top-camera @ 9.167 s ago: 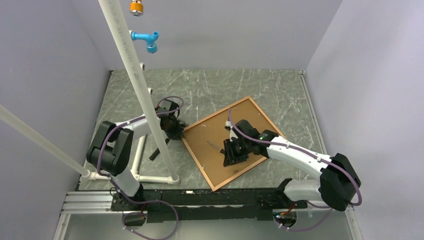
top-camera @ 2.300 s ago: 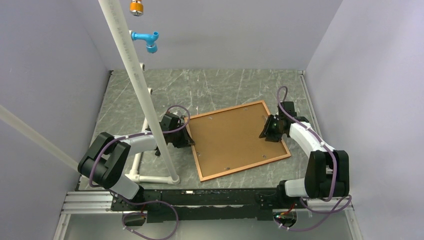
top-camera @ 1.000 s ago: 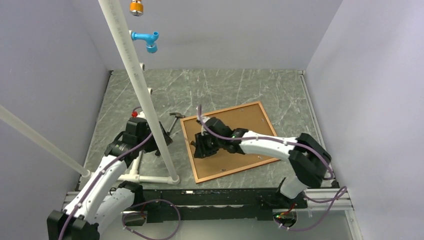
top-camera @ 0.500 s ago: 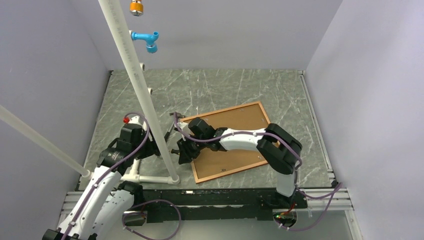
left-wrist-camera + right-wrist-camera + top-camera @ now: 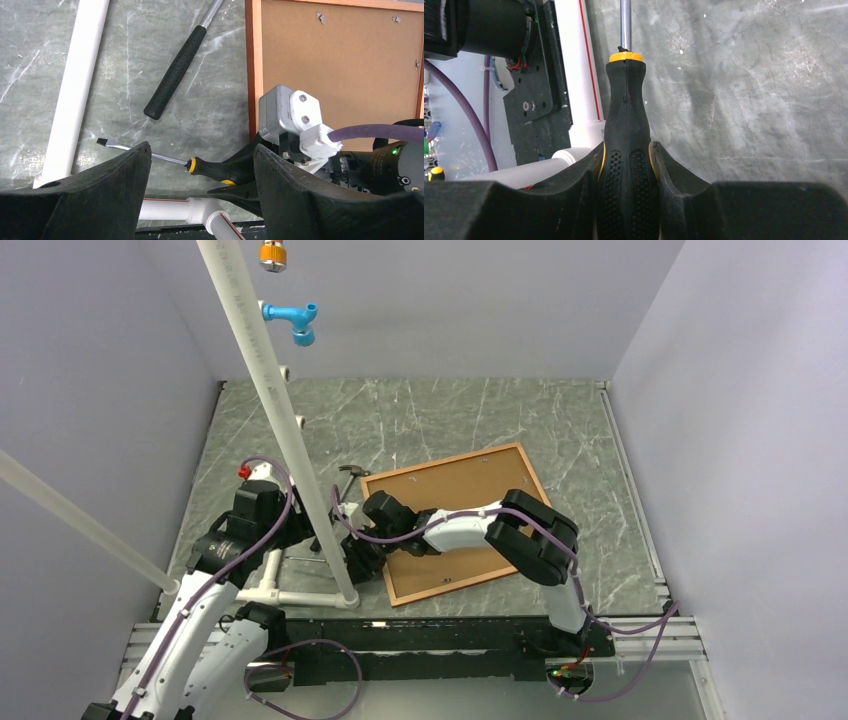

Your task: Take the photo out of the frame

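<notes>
The frame (image 5: 440, 462) lies flat on the grey marbled table (image 5: 450, 410), a little right of the middle and turned slightly askew. It is a thin orange-red border with square corners. The photo (image 5: 460, 490) sits inside it face down, so only its plain brown board backing shows, with no printed side in sight. A few small metal tabs (image 5: 320, 17) sit along the inner edge of the border, over the board.

The right arm reaches across the frame's near-left part. The right gripper (image 5: 626, 150) is just off the left edge and clamped around the black-and-yellow handle of a flat-blade screwdriver (image 5: 215, 167). The shaft points left toward the white pipe stand (image 5: 275, 410). The blade seems to hover low over the table, though I cannot tell whether it touches.

The left gripper (image 5: 200, 149) hangs above that screwdriver with its fingers spread wide and nothing between them. A hammer (image 5: 175, 65) with a black grip lies on the table just left of the frame, apart from both grippers.
</notes>
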Robot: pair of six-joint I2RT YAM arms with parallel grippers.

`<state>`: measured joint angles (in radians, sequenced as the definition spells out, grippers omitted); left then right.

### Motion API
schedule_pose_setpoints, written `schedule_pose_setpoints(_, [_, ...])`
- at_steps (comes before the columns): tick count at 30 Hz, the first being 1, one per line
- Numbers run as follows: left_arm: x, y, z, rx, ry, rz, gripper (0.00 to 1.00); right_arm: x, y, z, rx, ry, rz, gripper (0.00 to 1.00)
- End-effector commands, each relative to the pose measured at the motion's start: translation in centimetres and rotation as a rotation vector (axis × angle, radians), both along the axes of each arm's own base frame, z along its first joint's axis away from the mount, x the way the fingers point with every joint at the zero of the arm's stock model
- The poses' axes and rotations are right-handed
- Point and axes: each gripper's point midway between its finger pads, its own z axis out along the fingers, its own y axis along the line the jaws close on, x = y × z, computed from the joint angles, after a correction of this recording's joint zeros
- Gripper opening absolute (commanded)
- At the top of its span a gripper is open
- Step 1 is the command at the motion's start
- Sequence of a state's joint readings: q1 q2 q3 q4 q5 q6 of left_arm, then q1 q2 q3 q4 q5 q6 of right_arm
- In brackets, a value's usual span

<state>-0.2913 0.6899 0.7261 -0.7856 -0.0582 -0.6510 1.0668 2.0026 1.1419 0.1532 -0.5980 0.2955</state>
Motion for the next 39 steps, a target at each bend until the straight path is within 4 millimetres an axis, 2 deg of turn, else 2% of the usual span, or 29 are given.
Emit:
schedule_pose_setpoints(1, [0.6,-0.3,0.9,-0.027,-0.041,0.002,0.77,0.8,0.7,0.9,0.062,-0.061,-0.004,0.35])
schedule_pose_setpoints(5, [0.7,-0.6,0.6,-0.033,-0.031,-0.005,0.77,1.2,0.4,0.7,0.018,-0.059,-0.042,0.51])
schedule_pose_setpoints(9, [0.8,-0.7,0.5,-0.036,-0.033,-0.009,0.77,1.5,0.3,1.8,0.021,-0.058,-0.07,0.62])
schedule_pose_setpoints(13, [0.7,-0.7,0.2,-0.038,-0.028,-0.012,0.77,1.8,-0.2,3.2,0.004,-0.061,-0.117,0.65])
schedule_pose_setpoints(17, [0.5,-1.0,-0.4,-0.043,-0.024,-0.032,0.79,1.9,-1.6,5.7,0.0,-0.071,-0.178,0.67])
schedule_pose_setpoints(19, [0.5,-1.4,-0.5,-0.058,-0.035,-0.055,0.81,1.8,-2.3,6.2,-0.02,-0.058,-0.215,0.67])
schedule_pose_setpoints(24, [0.5,-2.8,-1.1,-0.116,-0.061,-0.114,0.85,1.2,-5.7,5.2,-0.128,-0.021,-0.314,0.68])
schedule_pose_setpoints(28, [0.6,-5.1,-2.1,-0.196,-0.03,-0.213,0.86,1.1,-9.3,4.0,-0.228,-0.054,-0.382,0.69])
schedule_pose_setpoints(34, [1.1,-8.7,-3.9,-0.344,0.042,-0.338,0.82,0.2,-14.9,3.4,-0.371,-0.146,-0.42,0.73])
schedule_pose_setpoints(37, [1.3,-10.0,-4.3,-0.417,0.056,-0.356,0.86,-0.7,-16.4,4.0,-0.379,-0.234,-0.363,0.75])
schedule_pose_setpoints(39, [1.4,-10.4,-4.5,-0.448,0.055,-0.351,0.86,-1.2,-16.5,4.3,-0.392,-0.324,-0.311,0.75])
